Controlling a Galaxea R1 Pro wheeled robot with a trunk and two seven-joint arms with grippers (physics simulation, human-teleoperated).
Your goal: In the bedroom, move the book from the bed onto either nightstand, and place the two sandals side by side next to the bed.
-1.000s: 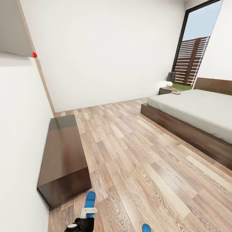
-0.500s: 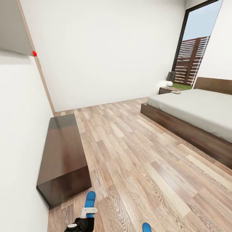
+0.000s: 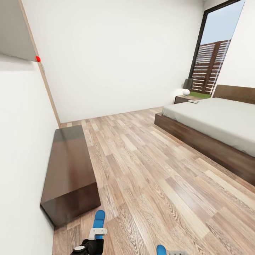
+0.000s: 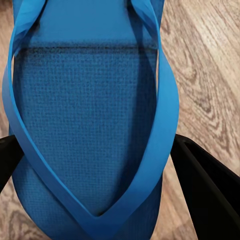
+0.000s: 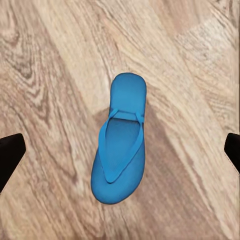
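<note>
**Both grippers at the sandals, bed across the room**

Left gripper (image 3: 92, 238) sat at the 6 o'clock edge of the head view, with one blue sandal (image 3: 98, 219) projecting forward from it. In the left wrist view that sandal (image 4: 90, 125) lay between the two dark fingers (image 4: 205, 185), straps up; the fingers flanked its sides, so I judged it pinched, though actual contact was hard to confirm.

Second sandal (image 5: 120, 137) lay flat on the plank floor (image 3: 148, 170), toe strap up, centred under the right gripper. Dark fingertips (image 5: 10, 155) stood wide apart at the frame edges, clear of it. Judgement: spread and lined up overhead for a descent.

Bed (image 3: 216, 124) sat at 3 o'clock, nightstand (image 3: 184, 99) beyond it near 2 o'clock with a lamp (image 3: 187, 86). A small flat object on the nightstand was too small to identify as the book. Long dark bench cabinet (image 3: 69, 170) ran along the wall at 9 o'clock.

Sandals were well apart from the bed; carrying remained.
</note>
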